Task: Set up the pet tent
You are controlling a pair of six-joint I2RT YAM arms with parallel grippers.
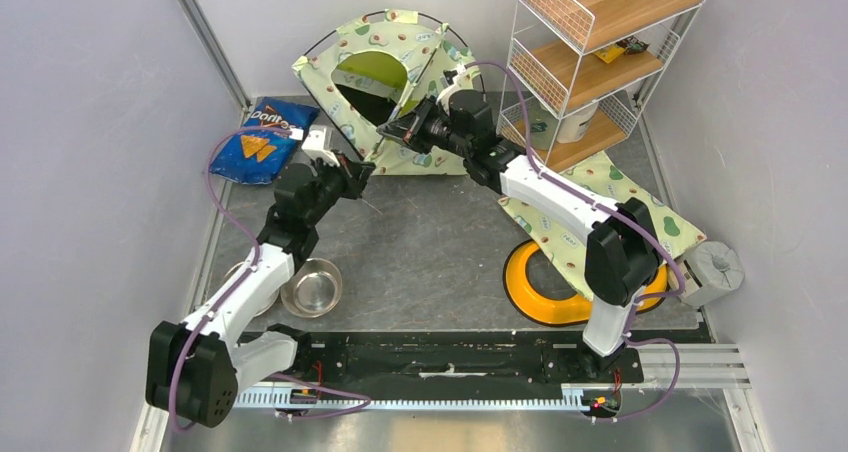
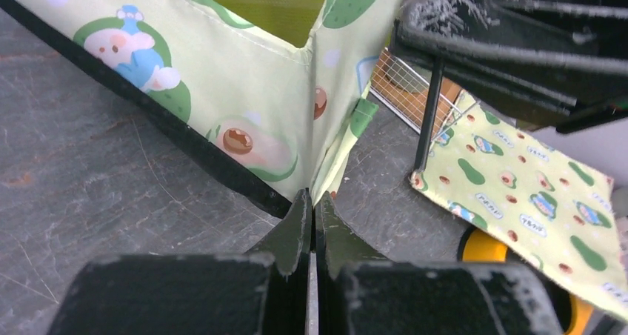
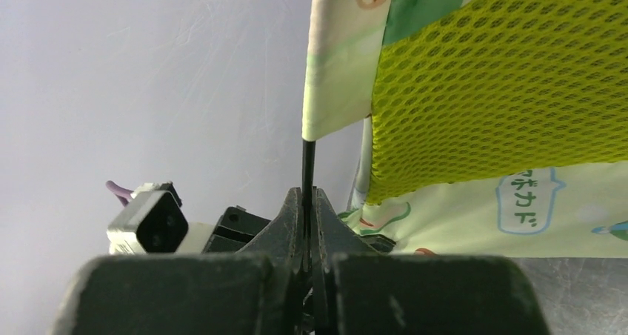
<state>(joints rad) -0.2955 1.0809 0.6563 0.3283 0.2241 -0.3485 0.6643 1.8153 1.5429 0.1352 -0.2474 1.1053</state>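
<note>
Black pole (image 3: 307,168) of pet tent (image 1: 400,44) clamped in my right hand (image 1: 390,132); left hand (image 1: 360,175) closed at tent's near corner, can't tell if holding anything.

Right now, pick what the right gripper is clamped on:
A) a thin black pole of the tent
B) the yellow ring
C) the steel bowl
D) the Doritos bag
A. In the right wrist view, the right gripper is shut on a thin black pole that comes out of the fabric edge of the pet tent.
</note>
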